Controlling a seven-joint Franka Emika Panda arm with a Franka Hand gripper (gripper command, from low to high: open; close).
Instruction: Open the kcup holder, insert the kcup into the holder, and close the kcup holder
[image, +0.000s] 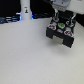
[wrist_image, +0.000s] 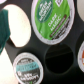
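Hand (image: 60, 19) low over kcup holder (image: 51, 33) tray; opening indiscernible. Kcup (wrist_image: 52, 18) apparently seated in slot.

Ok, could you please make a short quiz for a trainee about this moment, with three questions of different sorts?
1. True or false: in the wrist view, every round slot of the tray holds a pod.
2. What colour is the top of the kcup in the wrist view? A) green B) yellow C) orange
3. Fill in: in the exterior view, the kcup holder stands on a ___ table.

Key: 1 false, one slot is empty; 2 A; 3 white.
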